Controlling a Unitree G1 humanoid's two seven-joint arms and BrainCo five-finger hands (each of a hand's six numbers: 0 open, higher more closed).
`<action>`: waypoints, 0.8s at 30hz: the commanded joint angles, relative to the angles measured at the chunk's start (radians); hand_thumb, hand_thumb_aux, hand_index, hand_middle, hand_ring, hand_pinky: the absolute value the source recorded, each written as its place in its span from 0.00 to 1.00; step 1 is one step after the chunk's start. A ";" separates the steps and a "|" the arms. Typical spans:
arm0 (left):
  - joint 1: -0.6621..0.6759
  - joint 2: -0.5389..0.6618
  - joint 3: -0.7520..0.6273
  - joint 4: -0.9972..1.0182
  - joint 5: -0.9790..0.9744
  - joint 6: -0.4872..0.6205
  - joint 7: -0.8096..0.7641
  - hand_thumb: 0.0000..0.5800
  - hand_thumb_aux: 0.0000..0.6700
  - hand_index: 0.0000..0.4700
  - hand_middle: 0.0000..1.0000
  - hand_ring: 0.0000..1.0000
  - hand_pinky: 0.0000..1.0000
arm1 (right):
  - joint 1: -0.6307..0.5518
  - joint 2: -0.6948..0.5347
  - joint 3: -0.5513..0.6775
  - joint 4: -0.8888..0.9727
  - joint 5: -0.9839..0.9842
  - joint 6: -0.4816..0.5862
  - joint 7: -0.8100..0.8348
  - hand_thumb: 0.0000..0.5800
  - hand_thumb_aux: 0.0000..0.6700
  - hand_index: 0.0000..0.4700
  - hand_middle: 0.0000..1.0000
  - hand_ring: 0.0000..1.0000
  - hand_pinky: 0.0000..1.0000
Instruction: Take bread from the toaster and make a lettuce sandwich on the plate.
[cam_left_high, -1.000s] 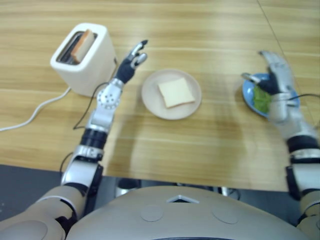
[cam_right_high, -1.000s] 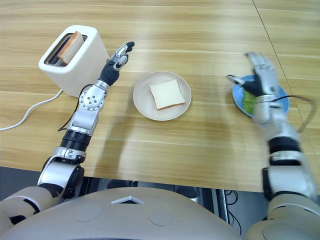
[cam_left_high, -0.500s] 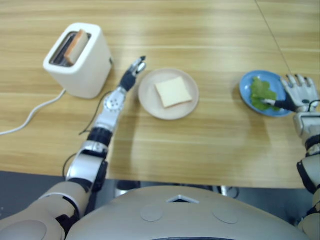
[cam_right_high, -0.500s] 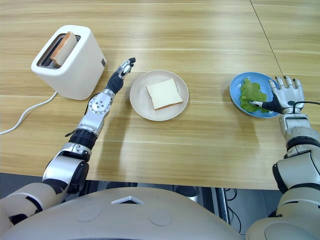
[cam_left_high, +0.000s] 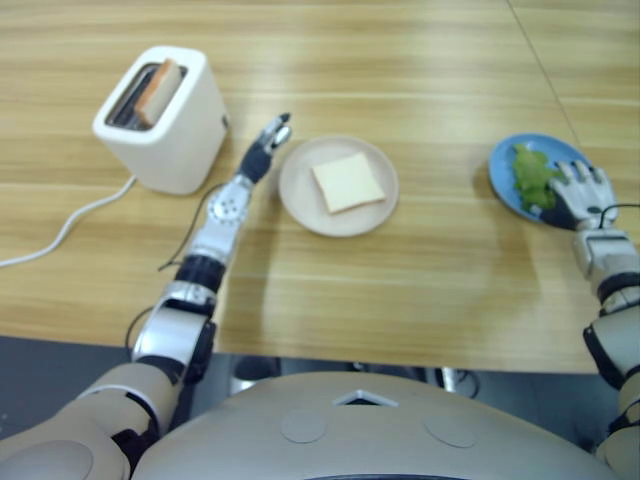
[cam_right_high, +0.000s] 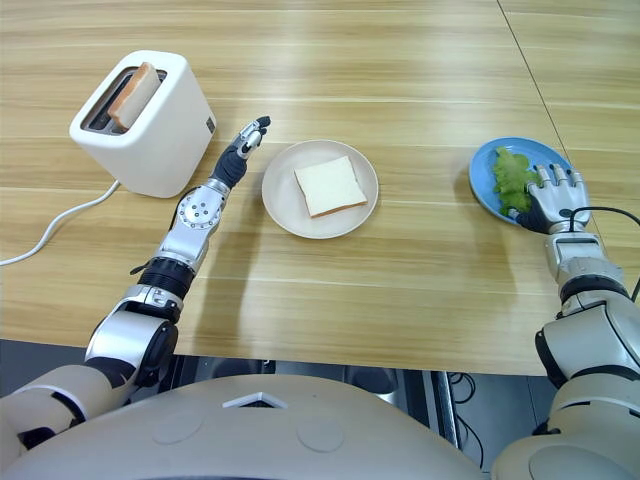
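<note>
**Tabletop with one toaster, two plates, two bread slices and one lettuce leaf**

One white toaster (cam_right_high: 145, 130) stands at the upper left of the frame on the wooden table (cam_right_high: 400, 70). One white cord (cam_right_high: 55, 225) runs from it to the left edge. The toaster has two slots. One slice of browned bread (cam_right_high: 132, 93) stands upright in one of them, its top above the slot.

Two plates lie on the table, well apart. One beige plate (cam_right_high: 285, 212) sits at centre and carries one pale slice (cam_right_high: 326, 186), lying flat and turned slightly askew. One blue plate (cam_right_high: 482, 172) sits at the right of the frame and carries one clump of green lettuce (cam_right_high: 512, 178).

Two hands are in view. The left hand (cam_right_high: 244, 152) lies between the toaster and the beige plate, near both and touching neither. Its fingers are straight and pressed together, pointing toward the upper right, and it holds nothing. The right hand (cam_right_high: 556, 200) rests at the lower right rim of the blue plate, just beside the lettuce. Whether it grips the leaf cannot be told.
</note>
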 joint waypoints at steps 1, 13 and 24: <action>0.014 0.002 -0.004 -0.003 0.008 0.010 -0.003 0.00 0.00 0.00 0.00 0.00 0.00 | 0.016 0.008 0.016 0.015 0.019 -0.029 0.026 1.00 1.00 0.98 0.00 0.00 0.00; 0.018 0.002 -0.002 -0.002 0.011 0.011 0.003 0.00 0.00 0.00 0.00 0.00 0.00 | 0.018 -0.031 -0.018 -0.034 0.076 -0.087 -0.029 1.00 1.00 0.98 0.00 0.00 0.00; 0.005 0.002 0.026 0.030 -0.012 0.002 0.021 0.00 0.00 0.00 0.00 0.00 0.00 | 0.160 -0.140 -0.151 -0.597 0.098 -0.083 -0.115 1.00 1.00 0.98 1.00 1.00 1.00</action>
